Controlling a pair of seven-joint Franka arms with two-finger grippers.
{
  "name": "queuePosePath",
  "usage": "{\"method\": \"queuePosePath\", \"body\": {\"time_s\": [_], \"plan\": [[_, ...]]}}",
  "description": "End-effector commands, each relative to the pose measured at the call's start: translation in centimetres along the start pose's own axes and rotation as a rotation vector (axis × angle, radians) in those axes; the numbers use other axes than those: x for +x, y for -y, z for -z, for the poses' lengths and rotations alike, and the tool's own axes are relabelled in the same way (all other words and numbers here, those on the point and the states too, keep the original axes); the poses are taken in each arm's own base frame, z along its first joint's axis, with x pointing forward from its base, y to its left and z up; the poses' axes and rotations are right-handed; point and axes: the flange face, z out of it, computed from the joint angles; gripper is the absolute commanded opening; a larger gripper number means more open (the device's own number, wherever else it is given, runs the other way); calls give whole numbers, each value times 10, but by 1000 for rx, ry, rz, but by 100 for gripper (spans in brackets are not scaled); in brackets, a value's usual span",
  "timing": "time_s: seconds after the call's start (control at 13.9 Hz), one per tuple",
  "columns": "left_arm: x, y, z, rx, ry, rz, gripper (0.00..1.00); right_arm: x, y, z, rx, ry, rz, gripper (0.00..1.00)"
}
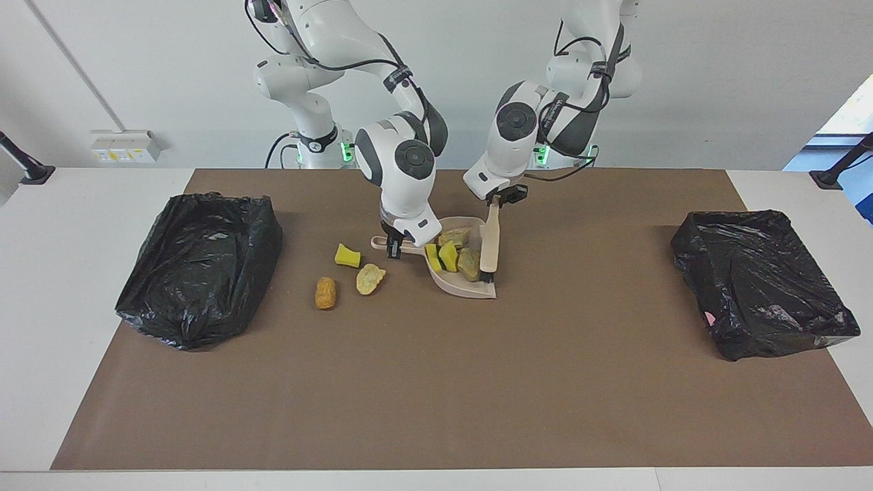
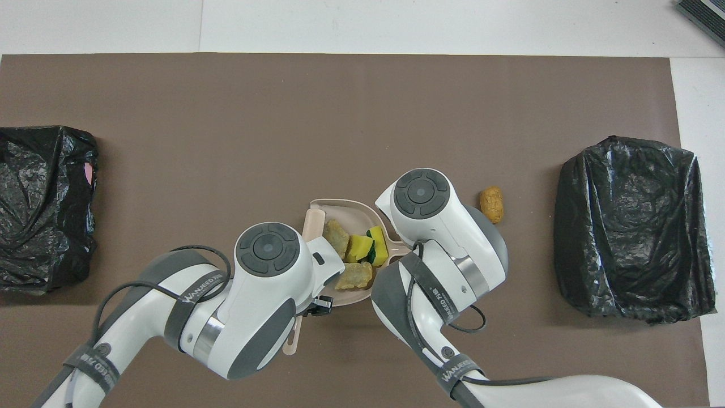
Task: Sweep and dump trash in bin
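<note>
The beige dustpan (image 1: 470,288) lies mid-table, and my right gripper (image 1: 393,245) is shut on its handle. Inside it sit yellow sponge chunks (image 1: 448,256) and tan lumps (image 1: 468,263) of trash. My left gripper (image 1: 502,198) is shut on the beige brush (image 1: 489,244), whose bristles rest in the pan's mouth against a tan lump. Three pieces of trash lie loose toward the right arm's end: a yellow chunk (image 1: 347,256), a tan lump (image 1: 370,278) and an orange-brown lump (image 1: 325,292). The overhead view shows the pan (image 2: 345,205), its trash (image 2: 359,247), the brush (image 2: 313,219) and the orange-brown lump (image 2: 491,204); the right gripper's fingers are hidden there.
A black-bagged bin (image 1: 198,266) stands at the right arm's end of the brown mat and another (image 1: 760,279) at the left arm's end. The overhead view shows both, one bin (image 2: 631,226) at the right arm's end and the other bin (image 2: 42,204) at the left arm's end.
</note>
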Motion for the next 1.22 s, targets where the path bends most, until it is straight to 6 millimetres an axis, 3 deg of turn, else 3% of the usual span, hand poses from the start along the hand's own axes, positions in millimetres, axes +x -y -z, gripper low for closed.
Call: {"method": "queuePosePath", "body": {"time_s": [0.0, 0.29, 0.5, 0.65, 0.86, 1.15], "plan": [[-15, 10, 23, 27, 0, 117, 0, -6, 7, 0, 14, 2, -25, 0], [-31, 3, 24, 39, -21, 237, 0, -6, 7, 0, 15, 1, -27, 0], [-71, -15, 3, 55, -26, 291, 0, -18, 0, 13, -2, -17, -49, 0], [-101, -17, -14, 41, -30, 286, 0, -44, -8, 33, -22, -39, -82, 0], [-128, -19, -39, -30, -76, 293, 0, -93, -19, 61, -46, -69, -115, 0], [-158, -66, -62, -62, -99, 197, 0, -170, -44, 95, -69, -98, -168, 0]]}}
